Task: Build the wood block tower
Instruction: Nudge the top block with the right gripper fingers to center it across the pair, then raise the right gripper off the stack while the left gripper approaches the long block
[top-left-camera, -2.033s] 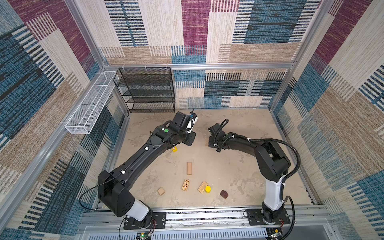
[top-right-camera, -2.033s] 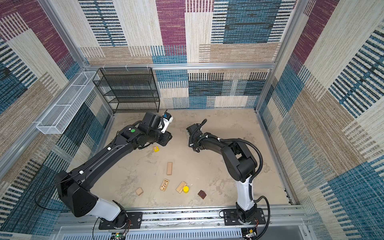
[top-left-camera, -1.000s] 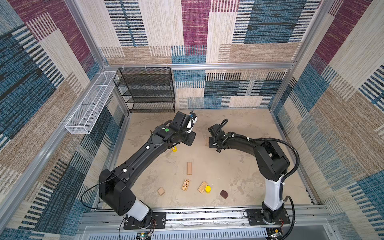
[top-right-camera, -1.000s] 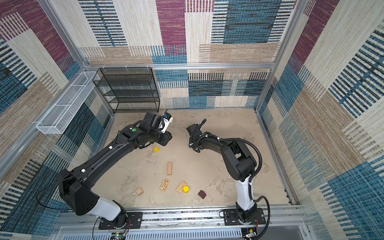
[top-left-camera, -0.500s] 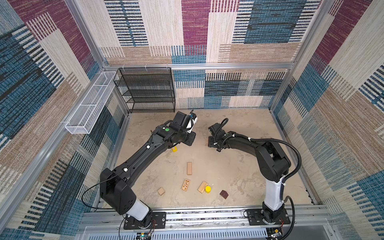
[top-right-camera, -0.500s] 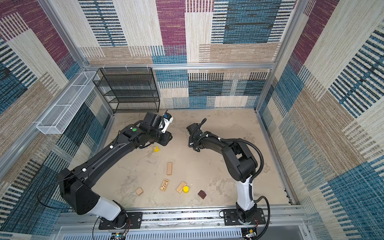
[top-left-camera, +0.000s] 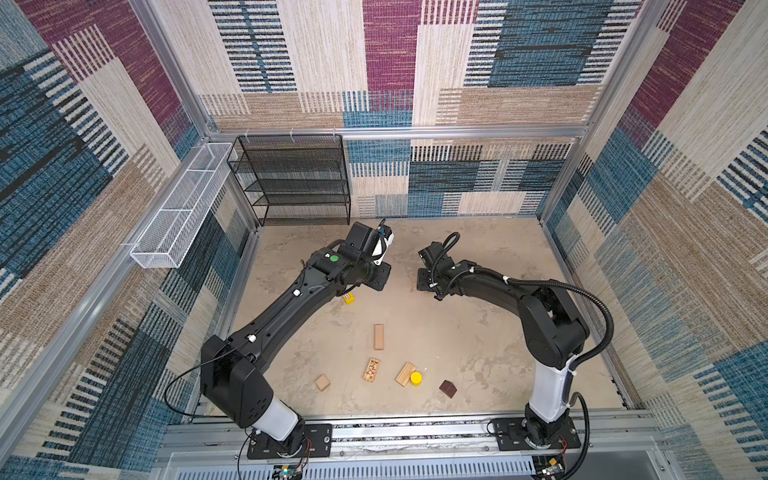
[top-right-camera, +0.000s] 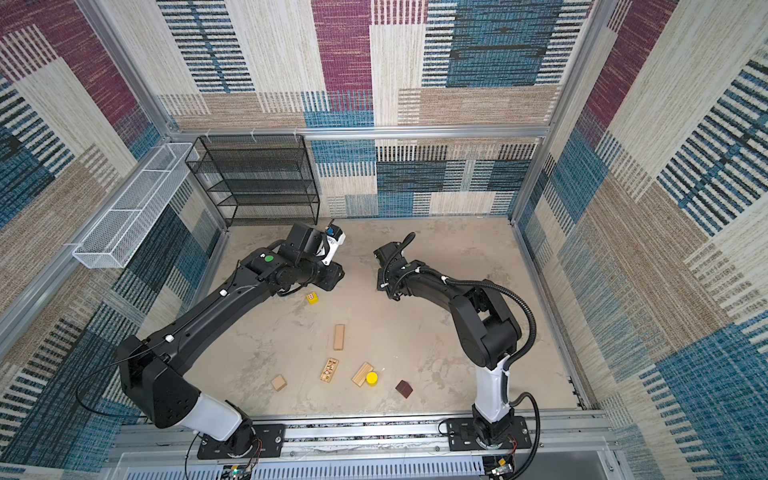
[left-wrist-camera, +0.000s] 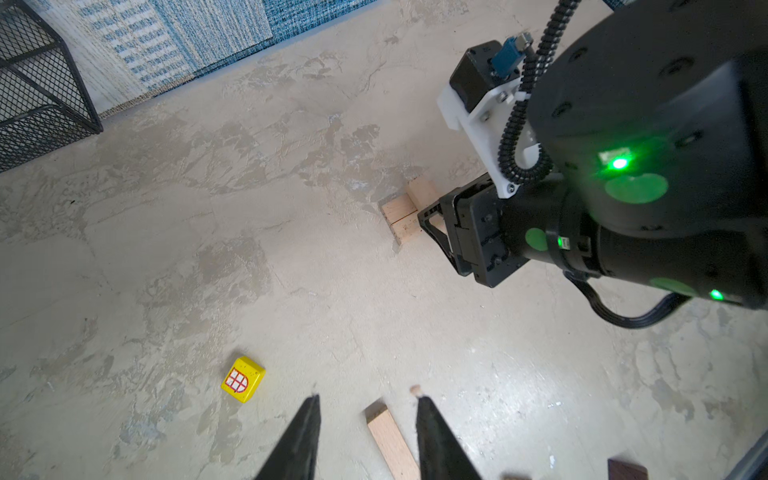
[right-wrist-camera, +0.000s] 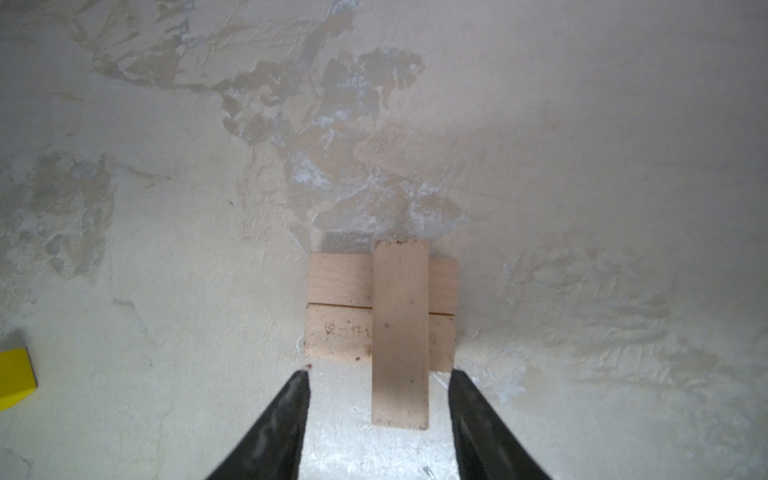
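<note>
Wood block tower (right-wrist-camera: 340, 282), only three pale planks, stands on the table (right-wrist-camera: 166, 249). Its crossing top plank (right-wrist-camera: 401, 316) reaches between the fingers of the right tool (right-wrist-camera: 380, 372), which is open and grips nothing. Left tool (left-wrist-camera: 368, 398) is open too, empty.

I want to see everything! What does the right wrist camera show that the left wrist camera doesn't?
Only right wrist: the whole top plank lying crosswise on the stack, its end between the right gripper's open fingers. Only left wrist: the black shelf, a loose plank, the right arm. Both: the bottom planks, the yellow cube and the floor.
</note>
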